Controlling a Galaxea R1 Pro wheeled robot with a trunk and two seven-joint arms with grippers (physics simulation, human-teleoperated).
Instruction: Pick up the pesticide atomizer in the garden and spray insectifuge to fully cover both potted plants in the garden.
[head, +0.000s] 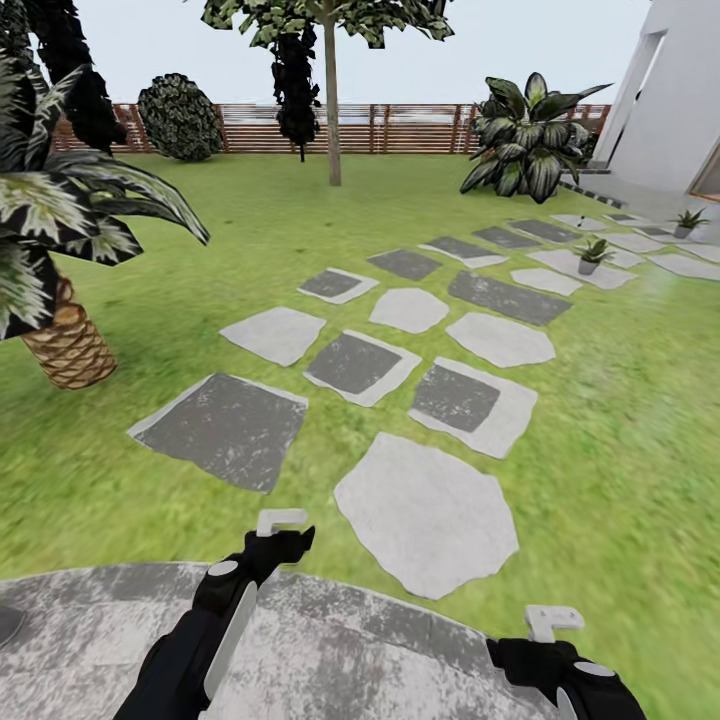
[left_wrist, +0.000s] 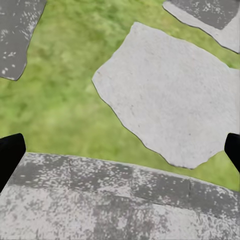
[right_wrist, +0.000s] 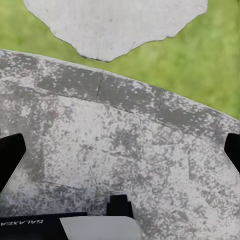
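Garden: lawn (head: 250, 240) crossed by irregular grey stepping stones (head: 428, 512) running from near centre toward far right. Two potted plants (head: 592, 254) stood far right on the pale stones, the second (head: 687, 221) farther right, near a white building wall (head: 680, 90). Brown slatted fence (head: 400, 127) closed the far side; a striped-leaf palm (head: 60, 250) stood near left. Left gripper (head: 281, 522) and right gripper (head: 553, 621) hung over grey paving (head: 330, 650), both spread wide and holding nothing. Atomizer's position could not be told.
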